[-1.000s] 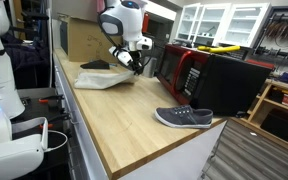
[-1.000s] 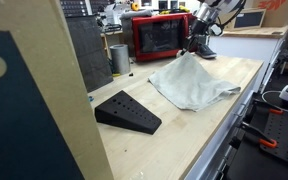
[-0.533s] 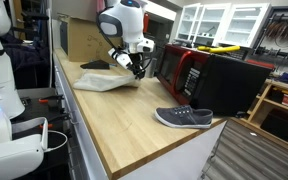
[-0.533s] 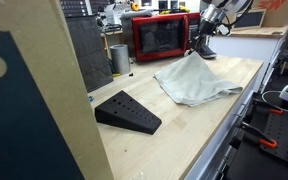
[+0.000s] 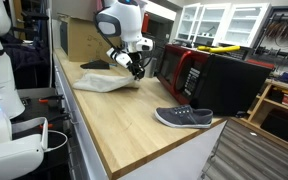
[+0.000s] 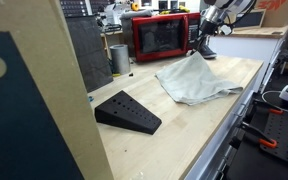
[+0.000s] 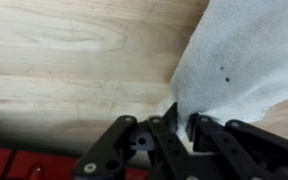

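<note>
My claw (image 7: pixel 181 125) is clenched on 1 corner of the cloth (image 5: pixel 104 83), which drapes left onto the table (image 5: pixel 134 125). The red microwave (image 5: pixel 180 68) crowds its right; there is open wood nearer, before the shoe (image 5: pixel 184 117).

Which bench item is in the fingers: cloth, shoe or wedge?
The white cloth: the shut fingers pinch its edge. The grey shoe and black wedge lie apart, untouched.

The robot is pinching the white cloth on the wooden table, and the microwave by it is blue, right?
Not quite. The microwave is red, not blue, as an exterior view shows. The rest is right: the gripper is pinching the white cloth on the wooden table, as the wrist view shows.
</note>
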### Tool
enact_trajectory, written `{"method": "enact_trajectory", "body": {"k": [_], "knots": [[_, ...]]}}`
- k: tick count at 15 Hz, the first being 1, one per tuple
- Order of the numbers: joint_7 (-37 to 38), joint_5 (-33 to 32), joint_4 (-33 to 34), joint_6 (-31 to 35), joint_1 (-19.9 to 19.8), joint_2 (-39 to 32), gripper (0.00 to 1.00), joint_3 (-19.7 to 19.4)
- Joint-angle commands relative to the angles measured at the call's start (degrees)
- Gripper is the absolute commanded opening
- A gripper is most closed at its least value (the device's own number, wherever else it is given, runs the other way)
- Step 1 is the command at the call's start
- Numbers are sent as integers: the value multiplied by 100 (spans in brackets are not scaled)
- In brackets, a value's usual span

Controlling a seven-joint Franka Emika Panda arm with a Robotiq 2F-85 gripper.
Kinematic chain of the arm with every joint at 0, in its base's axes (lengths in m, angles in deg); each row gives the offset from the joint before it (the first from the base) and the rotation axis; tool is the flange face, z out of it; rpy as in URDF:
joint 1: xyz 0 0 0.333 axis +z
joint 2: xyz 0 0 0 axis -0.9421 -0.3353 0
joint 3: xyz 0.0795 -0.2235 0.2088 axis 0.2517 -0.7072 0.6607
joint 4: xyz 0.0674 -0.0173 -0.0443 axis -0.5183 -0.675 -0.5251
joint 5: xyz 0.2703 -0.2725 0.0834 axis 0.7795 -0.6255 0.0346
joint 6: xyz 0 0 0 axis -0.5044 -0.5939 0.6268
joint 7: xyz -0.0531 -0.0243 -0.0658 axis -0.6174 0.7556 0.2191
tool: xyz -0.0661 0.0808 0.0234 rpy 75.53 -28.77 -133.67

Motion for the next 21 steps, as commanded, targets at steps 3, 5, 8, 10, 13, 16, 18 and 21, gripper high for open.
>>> {"method": "enact_trajectory", "body": {"k": [3, 5, 8, 10, 13, 16, 18, 21], "knots": [[107, -1158, -805, 272, 227, 883, 2, 402], [168, -1627, -1039, 270, 277, 1132, 2, 633], [463, -2477, -1356, 232, 847, 1507, 2, 486], [627, -2961, -1552, 164, 1101, 1799, 2, 522], [645, -3475, -1863, 80, 1570, 2222, 2, 563], [557, -3892, -1758, -255, 1994, 2322, 2, 594], [533, -4097, -1803, -500, 2228, 2469, 2, 639], [352, -4161, -1784, -858, 2613, 2493, 2, 621]]}}
